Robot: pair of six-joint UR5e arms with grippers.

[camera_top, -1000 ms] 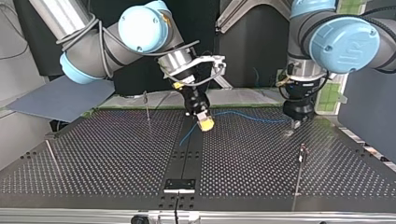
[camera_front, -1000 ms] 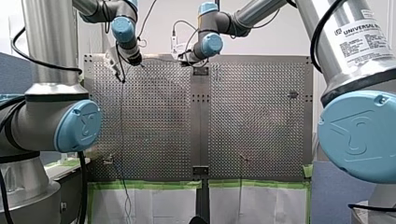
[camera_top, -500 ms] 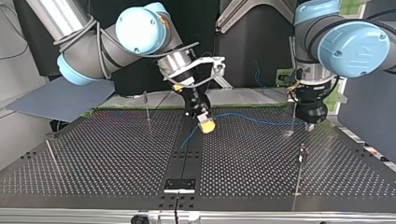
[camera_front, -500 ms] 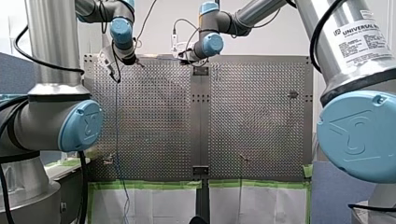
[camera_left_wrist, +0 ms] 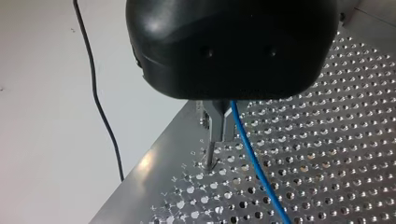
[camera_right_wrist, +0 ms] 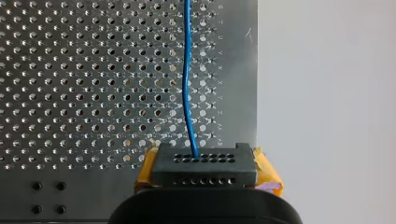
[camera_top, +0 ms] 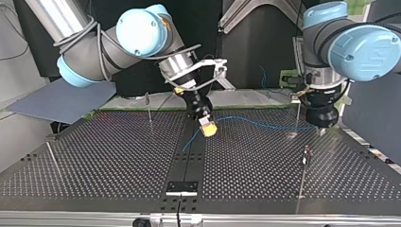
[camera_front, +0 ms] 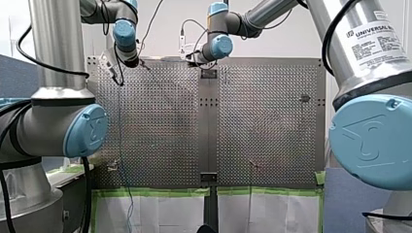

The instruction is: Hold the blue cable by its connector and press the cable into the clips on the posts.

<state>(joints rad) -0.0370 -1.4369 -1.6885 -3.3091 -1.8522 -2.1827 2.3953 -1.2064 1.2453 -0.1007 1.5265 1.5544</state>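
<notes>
Within my right tool (camera_right_wrist: 205,173), the connector (camera_right_wrist: 204,162) trails blue cable (camera_right_wrist: 187,84).

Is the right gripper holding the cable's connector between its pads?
Yes, the black connector sits between the right gripper's yellow pads, with the blue cable running out of it.

Blue cable (camera_right_wrist: 187,93); counter (camera_top: 118,156) silver, dotted hole grid; right claw (camera_right_wrist: 205,165) black with yellow pads (camera_right_wrist: 269,175); left claw (camera_left_wrist: 218,133) black, metal fingers (camera_left_wrist: 215,120); green tape (camera_front: 155,191) on counter edge.

Thin posts (camera_top: 149,113) (well apart) interrupt table (camera_top: 104,156).
</notes>
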